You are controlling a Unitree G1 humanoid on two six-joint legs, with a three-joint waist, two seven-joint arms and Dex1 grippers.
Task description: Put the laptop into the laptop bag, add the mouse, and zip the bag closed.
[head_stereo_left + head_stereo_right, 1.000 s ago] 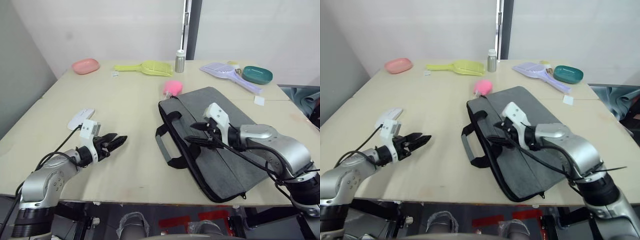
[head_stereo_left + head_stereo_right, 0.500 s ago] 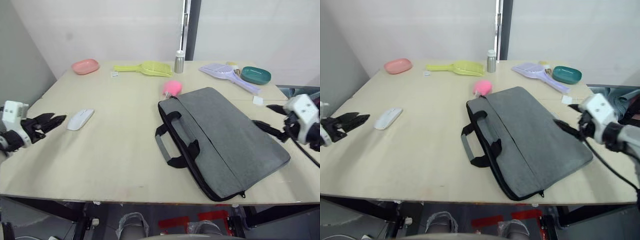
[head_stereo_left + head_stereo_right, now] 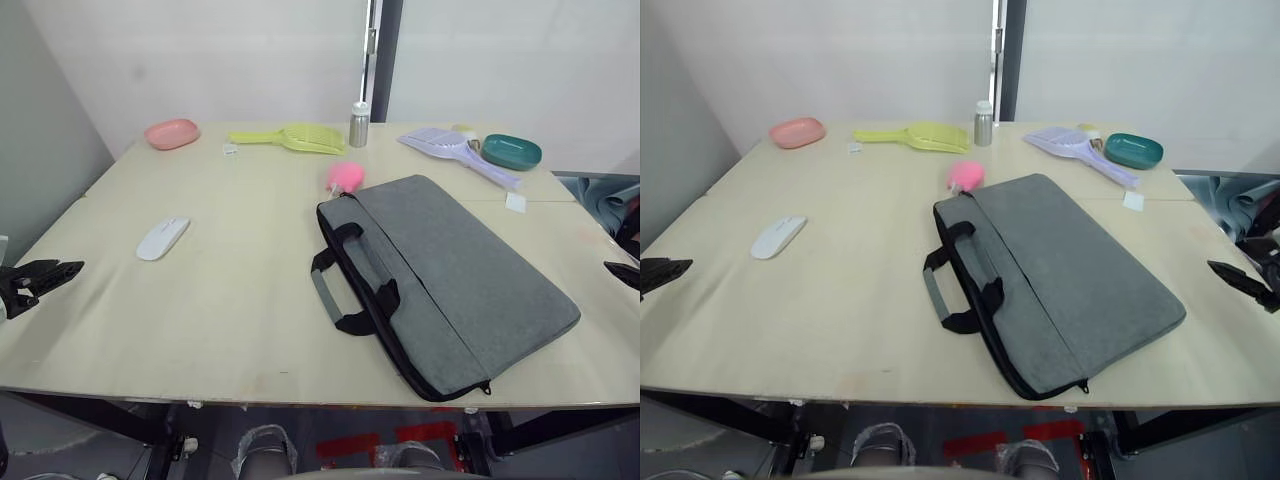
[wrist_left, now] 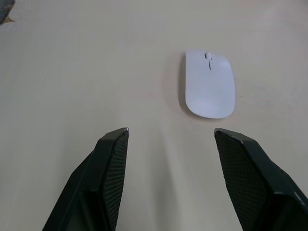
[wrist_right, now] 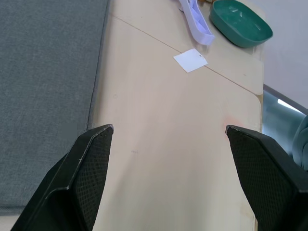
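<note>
Wide apart, both sets of black fingers, and nothing between either pair. Left gripper point(image 4: 171, 137) sits at the far left edge of the head views, low over the pale beige wooden table point(image 3: 250, 300), and the small flat oval white plastic mouse point(image 3: 162, 238) lies just up and right of it, close by. In the left wrist view the mouse point(image 4: 210, 90) sits ahead of the fingertips and nearer one finger than the other, its long axis running roughly along the line of the fingers, so a straight reach forward with a slight sideways correction looks like what the pick needs.

Right gripper point(image 5: 169, 130) is out at the right edge of the head views, hovering over bare tabletop beside the flat grey fabric laptop bag with black strap handles point(image 3: 450, 280), which lies centre-right, slanting from upper left to lower right. Mouse and bag are well apart, with the mouse on the left arm's side. No silver laptop to be seen on the table; whether it is inside the bag I cannot tell.
</note>
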